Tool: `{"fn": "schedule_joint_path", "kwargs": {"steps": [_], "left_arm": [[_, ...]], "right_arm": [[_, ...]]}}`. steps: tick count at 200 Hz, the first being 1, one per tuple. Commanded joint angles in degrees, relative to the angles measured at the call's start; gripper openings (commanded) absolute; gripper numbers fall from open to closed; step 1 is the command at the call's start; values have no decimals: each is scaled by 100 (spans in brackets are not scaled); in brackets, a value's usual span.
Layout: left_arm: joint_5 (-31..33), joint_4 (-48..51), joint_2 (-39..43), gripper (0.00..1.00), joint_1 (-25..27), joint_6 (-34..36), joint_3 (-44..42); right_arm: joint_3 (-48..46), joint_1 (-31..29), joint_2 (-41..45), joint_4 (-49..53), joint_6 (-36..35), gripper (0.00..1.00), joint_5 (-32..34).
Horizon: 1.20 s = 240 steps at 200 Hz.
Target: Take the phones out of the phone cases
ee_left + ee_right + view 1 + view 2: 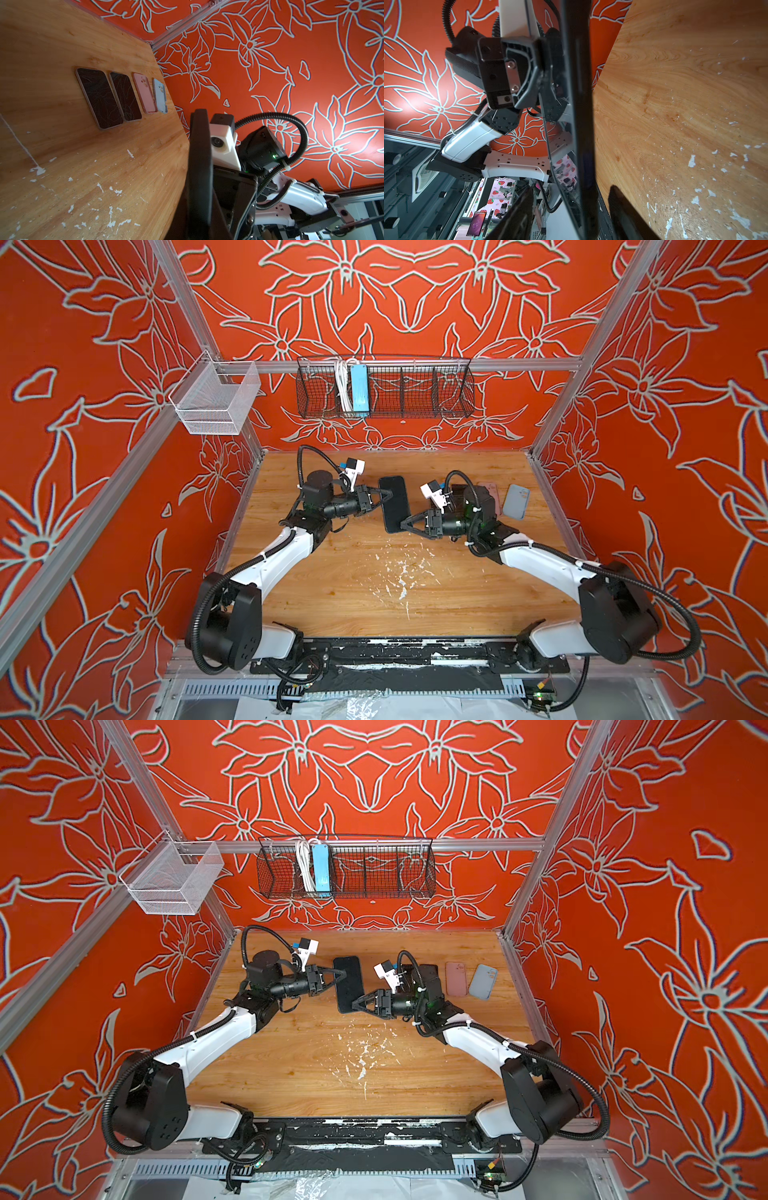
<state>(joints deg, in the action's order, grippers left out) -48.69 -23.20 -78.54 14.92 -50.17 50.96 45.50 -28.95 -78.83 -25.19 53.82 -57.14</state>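
Tabletop [374, 593]: phone [397, 510] tight in left end effector [389, 492]; right end effector [571, 188] apart, wrist view.

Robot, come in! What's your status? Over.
Left end effector shut on phone, held up. Right end effector open astride phone's near end. Nothing in the way.

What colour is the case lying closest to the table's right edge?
The case is light blue; it shows best in a top view.

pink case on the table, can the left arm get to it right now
Probably not: the left gripper is shut on the black phone, and the right arm sits between it and the pink case.
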Motion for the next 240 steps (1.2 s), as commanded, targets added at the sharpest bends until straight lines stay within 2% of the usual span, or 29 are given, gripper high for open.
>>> {"fn": "schedule_joint_path", "kwargs": {"steps": [1,19,30,65,91,149,240], "left_arm": [[729,-535,284,0,-6,-345,142],[1231,-681,364,0,-7,-617,125],[1553,-786,393,0,1,-839,92],[2345,-1690,268,0,11,-1822,-140],[2484,-2642,-73,0,16,-2618,-198],[2796,-2435,-22,0,255,-2491,9],[3361,-2439,247,0,624,-2492,-311]], "right_arm": [[-197,33,537,68,-64,71,415],[-308,89,917,365,-128,93,648],[-362,115,1140,621,-170,97,862],[-662,111,1552,382,-6,97,1250],[-995,112,1693,-418,361,93,1633],[-820,-209,1630,-369,149,81,2330],[-437,-1020,937,-1487,111,76,3299]]}}
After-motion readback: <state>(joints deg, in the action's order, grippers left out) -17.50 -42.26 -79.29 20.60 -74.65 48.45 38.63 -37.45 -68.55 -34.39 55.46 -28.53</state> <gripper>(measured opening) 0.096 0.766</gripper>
